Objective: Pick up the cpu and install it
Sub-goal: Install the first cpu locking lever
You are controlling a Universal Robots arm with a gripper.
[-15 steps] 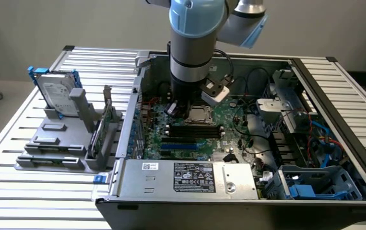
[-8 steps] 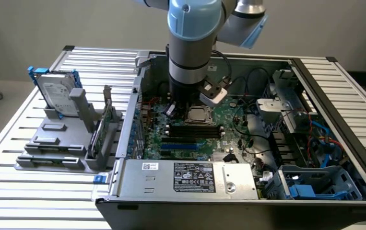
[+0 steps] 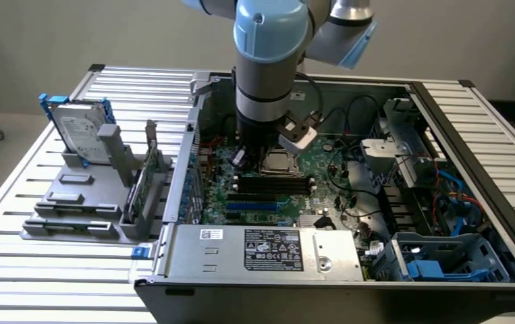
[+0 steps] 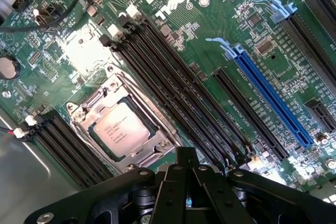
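Note:
The cpu (image 4: 119,128), a small square chip with a silver-grey top, lies flat inside the open metal socket frame (image 4: 148,149) on the green motherboard (image 4: 210,51). My gripper (image 4: 186,156) hovers just beside the socket, over the black memory slots (image 4: 173,87), shut with nothing between its fingers. In the exterior view the gripper (image 3: 255,164) hangs low inside the open computer case, with the cpu (image 3: 281,162) right next to it, towards the exterior view's right.
A hard drive with blue brackets (image 3: 82,128) stands in a grey fixture (image 3: 77,209) outside the case, at the exterior view's left. The power supply (image 3: 266,250) lies at the case's near side. Cables and drive cages (image 3: 419,202) crowd the exterior view's right. A blue expansion slot (image 4: 273,98) runs beside the memory slots.

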